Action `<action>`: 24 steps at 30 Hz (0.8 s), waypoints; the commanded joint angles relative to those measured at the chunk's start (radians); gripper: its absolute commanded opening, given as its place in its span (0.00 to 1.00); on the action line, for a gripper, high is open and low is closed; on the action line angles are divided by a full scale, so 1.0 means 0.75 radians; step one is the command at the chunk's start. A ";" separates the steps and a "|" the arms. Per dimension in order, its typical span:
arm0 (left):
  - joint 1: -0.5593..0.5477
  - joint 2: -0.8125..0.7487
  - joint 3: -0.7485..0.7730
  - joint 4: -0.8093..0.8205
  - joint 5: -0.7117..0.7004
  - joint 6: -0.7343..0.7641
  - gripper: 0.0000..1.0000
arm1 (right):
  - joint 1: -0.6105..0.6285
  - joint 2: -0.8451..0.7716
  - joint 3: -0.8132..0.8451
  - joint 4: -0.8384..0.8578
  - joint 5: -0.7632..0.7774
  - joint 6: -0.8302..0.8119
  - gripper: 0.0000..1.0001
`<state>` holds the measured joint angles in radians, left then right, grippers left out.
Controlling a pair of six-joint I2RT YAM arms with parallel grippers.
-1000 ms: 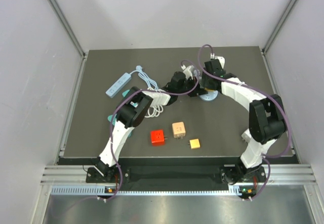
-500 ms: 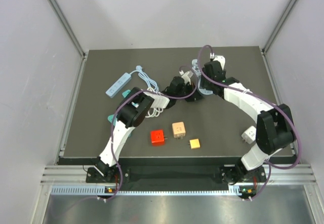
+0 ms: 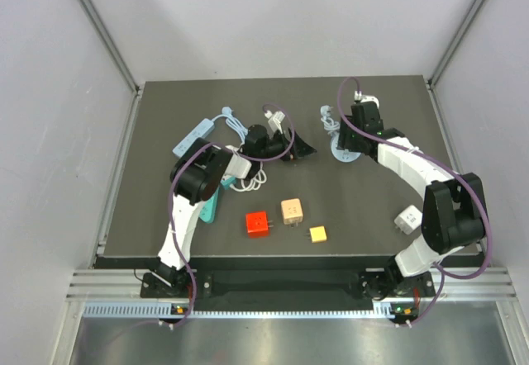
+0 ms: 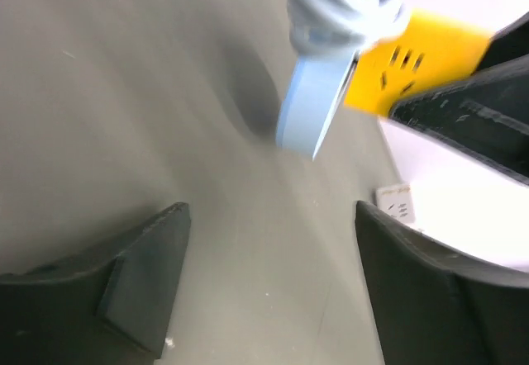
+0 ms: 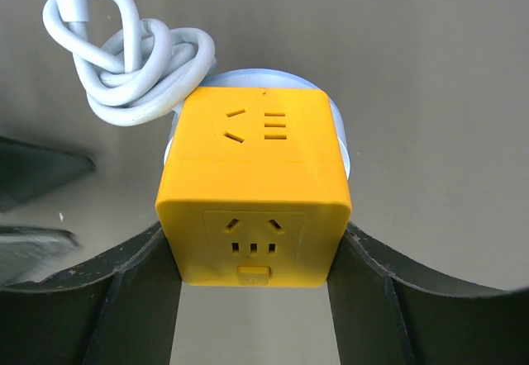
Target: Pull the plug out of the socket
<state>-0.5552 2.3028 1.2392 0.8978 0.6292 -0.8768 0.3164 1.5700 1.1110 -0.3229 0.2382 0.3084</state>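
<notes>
My right gripper [image 5: 256, 253] is shut on a yellow cube plug [image 5: 256, 183], one finger on each side. A pale-blue round socket [image 5: 273, 78] sits against the cube's far face, and its knotted pale cable [image 5: 124, 68] lies beside it. In the left wrist view the plug [image 4: 310, 105] is pressed against the socket [image 4: 417, 55]. My left gripper [image 4: 269, 241] is open and empty, a short way from the plug. From above, the left gripper [image 3: 304, 147] is left of the plug [image 3: 343, 155], and the right gripper [image 3: 347, 138] covers the plug.
A red cube [image 3: 258, 223], a tan cube [image 3: 291, 210] and a small yellow block [image 3: 318, 234] lie near the front. At the right stands a white cube [image 3: 408, 219]. A light-blue power strip [image 3: 192, 136] and a white cable coil [image 3: 248, 182] lie at the left.
My left gripper has opened and drawn back to the left, away from the socket. The right gripper has shifted slightly right with the plug in it.
</notes>
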 commanded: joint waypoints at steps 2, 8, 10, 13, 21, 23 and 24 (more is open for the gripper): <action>0.018 -0.003 -0.008 0.275 0.104 -0.097 0.89 | -0.031 -0.054 0.026 0.152 -0.207 0.010 0.00; -0.016 0.104 0.090 0.319 0.126 -0.142 0.88 | -0.033 -0.044 0.032 0.169 -0.307 0.039 0.00; -0.037 0.126 0.133 0.298 0.126 -0.124 0.84 | -0.035 -0.036 0.042 0.163 -0.314 0.041 0.00; -0.053 0.151 0.168 0.278 0.110 -0.117 0.76 | -0.035 -0.032 0.042 0.161 -0.358 0.047 0.00; -0.057 0.229 0.231 0.322 0.096 -0.183 0.49 | -0.035 -0.013 0.042 0.156 -0.412 0.053 0.00; -0.057 0.247 0.240 0.337 0.092 -0.195 0.43 | -0.037 -0.011 0.034 0.156 -0.416 0.051 0.00; -0.057 0.247 0.240 0.337 0.088 -0.195 0.32 | -0.037 -0.011 0.034 0.154 -0.416 0.051 0.00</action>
<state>-0.6025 2.4737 1.3842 1.0698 0.7033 -1.0035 0.2913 1.5822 1.1042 -0.3168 -0.0284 0.3298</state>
